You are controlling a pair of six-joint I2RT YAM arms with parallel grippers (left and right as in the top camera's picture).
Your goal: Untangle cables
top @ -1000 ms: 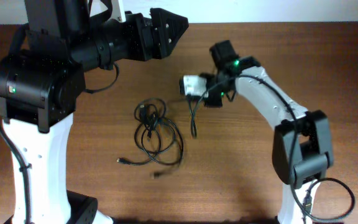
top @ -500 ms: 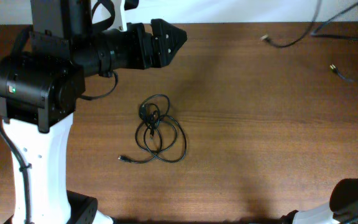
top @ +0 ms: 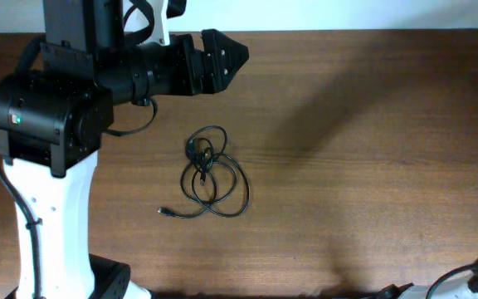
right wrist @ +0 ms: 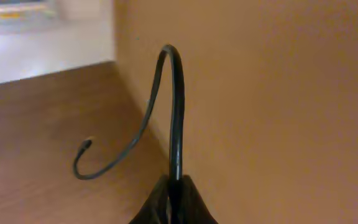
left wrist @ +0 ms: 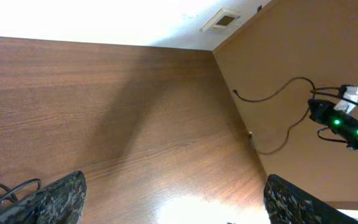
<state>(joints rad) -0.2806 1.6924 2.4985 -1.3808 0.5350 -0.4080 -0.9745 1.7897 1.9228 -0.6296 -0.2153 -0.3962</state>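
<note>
Seen from overhead, the right half of the brown wooden worktop (top: 372,166) is open wood, and an end effector could sweep there freely. The one thing lying in the way is the small knotted bundle of thin black cables (top: 211,174), left of centre, with a plug-tipped strand trailing toward the near-left. The bulky black-and-white left arm (top: 52,124) fills the left edge. Its left end effector (top: 226,60) juts over the far-left wood, jaws wide apart, crowding that side. In my left wrist view, a loose black cord (left wrist: 272,118) dangles in mid-air past the worktop's edge, pinched tight in the right end effector (right wrist: 171,190).
</note>
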